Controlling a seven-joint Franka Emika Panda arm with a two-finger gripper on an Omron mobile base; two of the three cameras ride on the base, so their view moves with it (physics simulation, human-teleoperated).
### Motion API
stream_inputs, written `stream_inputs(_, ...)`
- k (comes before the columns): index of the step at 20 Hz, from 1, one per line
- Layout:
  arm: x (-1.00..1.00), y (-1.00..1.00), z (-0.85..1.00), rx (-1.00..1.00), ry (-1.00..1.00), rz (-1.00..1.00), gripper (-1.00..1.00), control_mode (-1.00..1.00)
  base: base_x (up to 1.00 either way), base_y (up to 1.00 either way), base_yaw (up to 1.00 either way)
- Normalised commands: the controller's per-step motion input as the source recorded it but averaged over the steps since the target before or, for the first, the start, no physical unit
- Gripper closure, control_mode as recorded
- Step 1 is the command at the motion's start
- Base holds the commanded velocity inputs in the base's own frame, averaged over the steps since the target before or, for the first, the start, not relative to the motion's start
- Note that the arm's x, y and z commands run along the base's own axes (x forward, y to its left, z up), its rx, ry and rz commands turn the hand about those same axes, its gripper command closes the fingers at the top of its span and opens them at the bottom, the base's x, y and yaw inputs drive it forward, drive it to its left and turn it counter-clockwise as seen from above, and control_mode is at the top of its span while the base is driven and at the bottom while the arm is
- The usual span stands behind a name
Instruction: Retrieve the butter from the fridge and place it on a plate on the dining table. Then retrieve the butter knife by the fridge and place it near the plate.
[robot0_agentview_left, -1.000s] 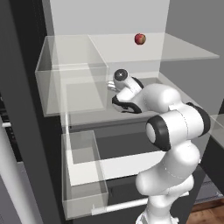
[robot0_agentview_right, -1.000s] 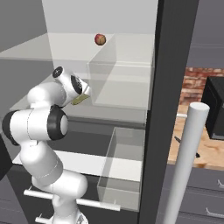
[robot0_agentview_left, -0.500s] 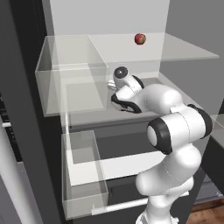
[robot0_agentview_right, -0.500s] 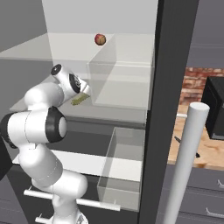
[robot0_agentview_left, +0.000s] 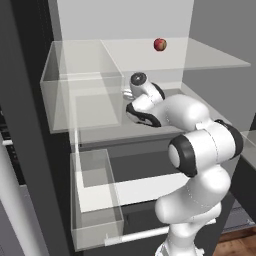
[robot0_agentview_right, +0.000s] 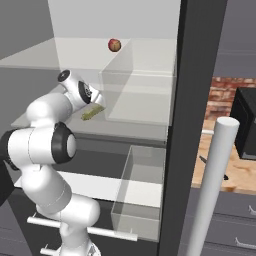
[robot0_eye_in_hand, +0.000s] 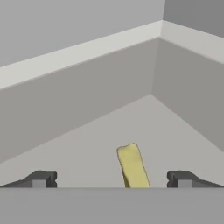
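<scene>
While the white robot arm reaches deep into the tall dark fridge (robot0_agentview_right: 175, 150), its hand (robot0_eye_in_hand: 111, 179) is wide open and holds nothing. Seen from the hand, the two small dark fingertips (robot0_eye_in_hand: 41, 178) stand far apart, and the small yellowish stick of butter (robot0_eye_in_hand: 131, 165) lies on the grey shelf floor between them, a bit closer to the right tip. The butter's far end points toward the back wall of the fridge. From the right side, the butter (robot0_agentview_right: 90, 113) peeks out just under the hand (robot0_agentview_right: 97, 102), next to a clear plastic bin (robot0_agentview_right: 137, 97) on the same shelf. I cannot tell if the fingers touch the butter, as the near end is cut off from sight. A small red apple (robot0_agentview_left: 159, 44) sits on the clear glass shelf (robot0_agentview_left: 210, 57) above, well apart from the hand. Lower down, a clear drawer (robot0_agentview_left: 95, 200) sticks out of the fridge.
</scene>
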Motion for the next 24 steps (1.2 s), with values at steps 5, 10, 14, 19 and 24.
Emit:
stream_inputs(5,-0.28,-0.03,0.0,0.0,0.0,0.0,-1.0,-1.0,0.0,0.0,0.0)
stream_inputs(10,-0.21,-0.12,-0.02,0.0,-0.01,0.0,-1.0,-1.0,0.0,0.0,0.0)
stream_inputs(14,-0.18,-0.18,0.0,0.0,0.0,0.0,-1.0,-1.0,0.0,0.0,0.0)
stream_inputs(19,0.0,-0.02,-0.14,0.0,0.0,0.0,-1.0,-1.0,0.0,0.0,0.0)
stream_inputs(24,0.01,0.0,-0.03,0.0,0.0,0.02,-1.0,-1.0,0.0,0.0,0.0)
